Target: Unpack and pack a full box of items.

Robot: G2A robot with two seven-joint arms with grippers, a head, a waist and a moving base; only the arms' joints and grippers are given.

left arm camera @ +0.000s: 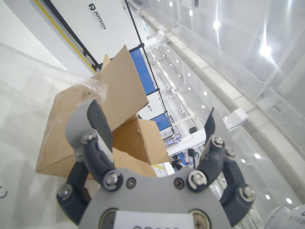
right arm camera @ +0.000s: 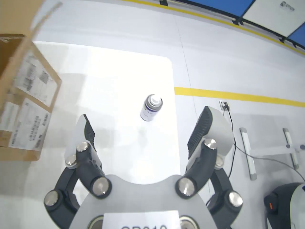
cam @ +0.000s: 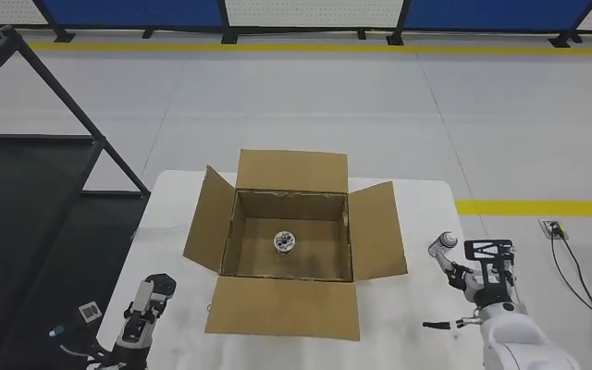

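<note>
From above, the box (cam: 282,310) is seen open on the table (cam: 407,314), one round item (cam: 285,242) inside. Left wrist: the left gripper (left arm camera: 152,107) is held spread, empty, beside the box. Right wrist: the right gripper (right arm camera: 144,112) is spread, empty, a spray can (right arm camera: 151,108) stood upright beyond.

light: bright | source: ceiling lamps (left arm camera: 265,49), flaring | shadows: soft | edges: bowed
</note>
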